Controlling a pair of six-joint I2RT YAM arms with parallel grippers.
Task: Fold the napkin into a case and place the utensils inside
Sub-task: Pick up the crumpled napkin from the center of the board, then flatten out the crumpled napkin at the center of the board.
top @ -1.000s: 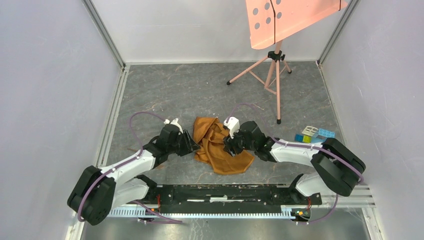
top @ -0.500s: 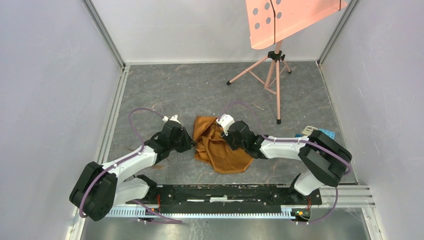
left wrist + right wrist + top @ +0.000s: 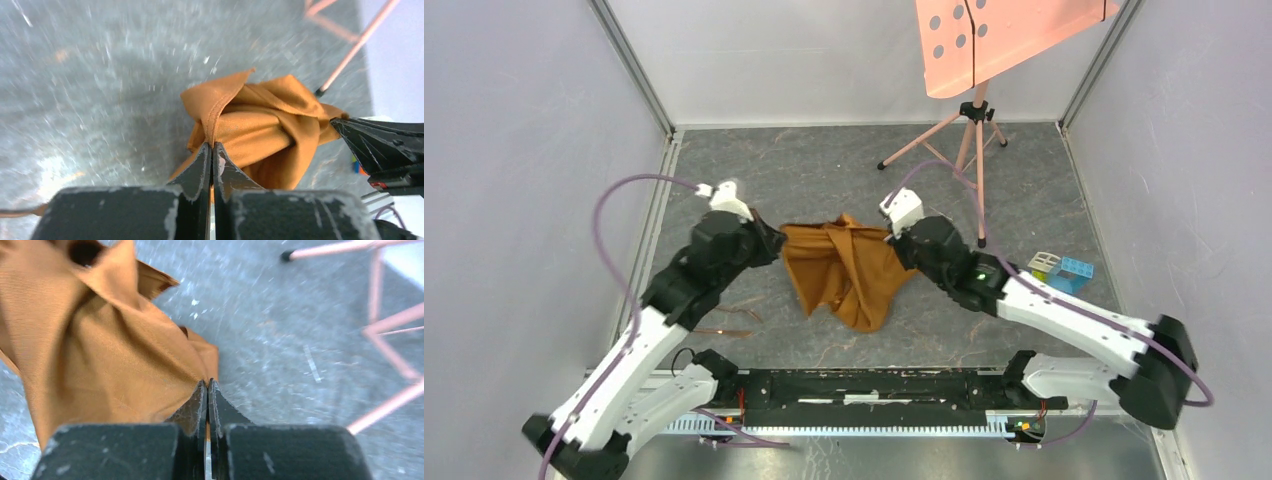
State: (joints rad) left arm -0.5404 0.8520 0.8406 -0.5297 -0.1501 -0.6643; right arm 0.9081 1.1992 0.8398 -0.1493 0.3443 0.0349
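Spanning the middle of the overhead view, the napkin (image 3: 844, 272) is stretched between the two arms. It's a bunched, creased orange-brown sheet with its top edge pulled roughly level and the rest tapering to a point toward the bottom of the frame, so not folded into any packet yet. The left gripper (image 3: 771, 243) is clamped on the cloth's left corner, and its wrist view shows both fingers pressed together with a hem ridge pinched between them. The right gripper (image 3: 898, 244) has the right corner the same way, fingers tight on a fold of fabric. The utensils (image 3: 734, 315) — thin copper-brown slivers — lie on the grey table (image 3: 824, 175) lower left of the cloth, beside the left arm and apart from the napkin. Over at the right sit some toy blocks (image 3: 1060, 268), and a salmon-pink perforated panel (image 3: 1009, 40) on a tripod fills the upper right.
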